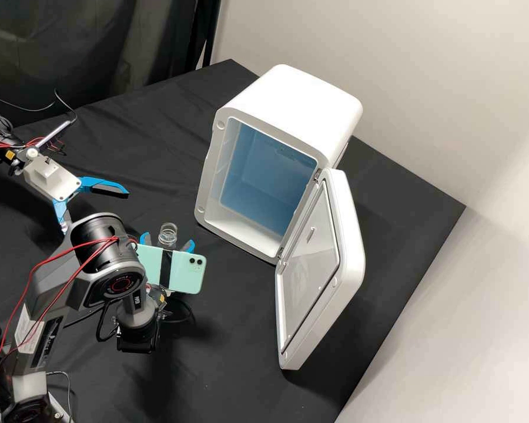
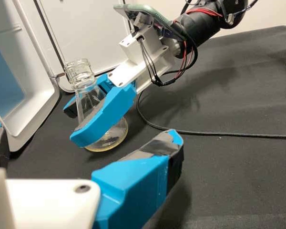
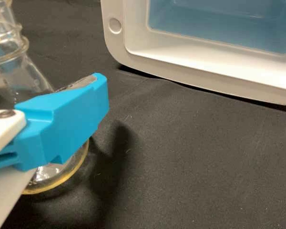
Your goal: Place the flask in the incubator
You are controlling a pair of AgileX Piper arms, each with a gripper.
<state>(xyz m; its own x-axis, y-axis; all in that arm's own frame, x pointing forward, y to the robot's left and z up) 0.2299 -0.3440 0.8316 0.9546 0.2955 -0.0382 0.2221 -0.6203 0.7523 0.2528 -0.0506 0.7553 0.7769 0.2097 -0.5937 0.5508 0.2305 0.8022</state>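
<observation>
Right gripper [image 1: 166,242]: low over the bench [image 1: 158,129], with its blue fingers [image 2: 102,117] open around the flask [image 2: 86,98] low on its cone, one on either side.
Flask: upright, long axis vertical, mouth up — base on the bench, before the incubator [image 1: 294,106].
Incubator door [image 1: 326,264]: swung open.
Left gripper [image 1: 94,207]: near the bench's left edge — spread wide, holding nothing.

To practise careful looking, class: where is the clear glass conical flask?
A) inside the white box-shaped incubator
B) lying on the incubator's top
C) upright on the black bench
C: the clear glass conical flask stands upright on the black bench, in front of the open white incubator.
</observation>
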